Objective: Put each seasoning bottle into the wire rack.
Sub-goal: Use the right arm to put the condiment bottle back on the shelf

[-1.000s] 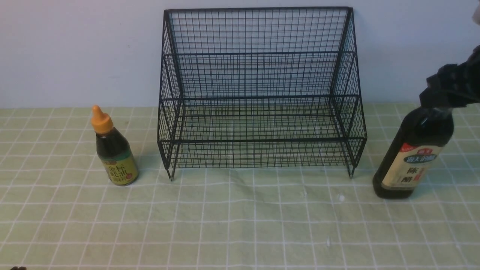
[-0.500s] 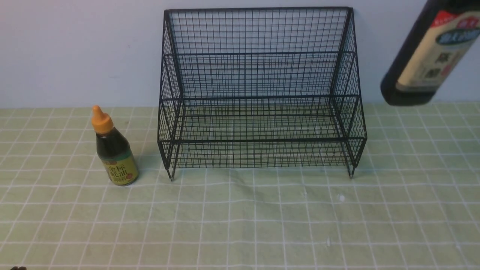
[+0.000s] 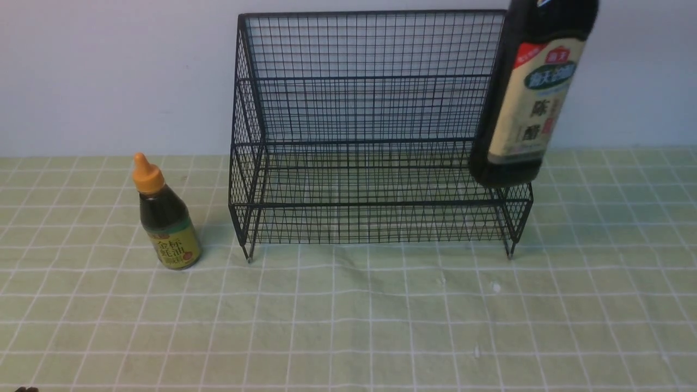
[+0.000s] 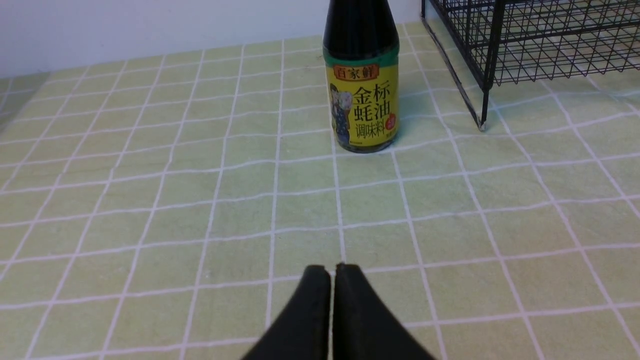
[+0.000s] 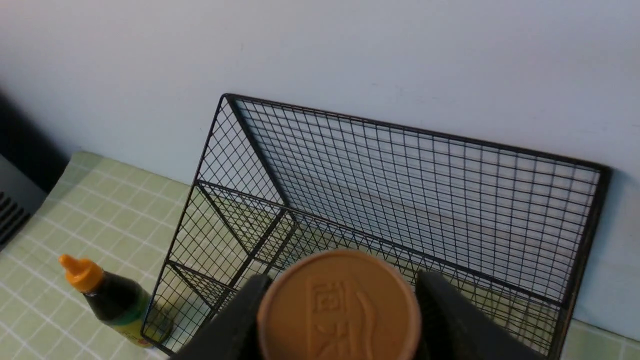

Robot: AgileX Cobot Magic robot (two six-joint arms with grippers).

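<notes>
Step in hand: tall bottle (image 3: 531,98) to rack (image 3: 375,204). The right gripper (image 5: 340,320) is clamped at its cap, and the bottle hangs tilted at the rack's right end. Next: clear the side wall, then lower onto a tier. Left gripper (image 4: 332,300): fingers together, empty. Short bottle (image 3: 166,218) stands left of the rack.

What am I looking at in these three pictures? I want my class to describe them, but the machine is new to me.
This is a robot with two arms, each ending in a two-fingered gripper. The wide picture looks forward from between the arms; the other two come from wrist cameras. On the green checked cloth stand a black wire rack and a short bottle with an orange cap. The right gripper grips the tall bottle near its cap, holding it in the air at the rack's right end. The left gripper is shut and empty.
</notes>
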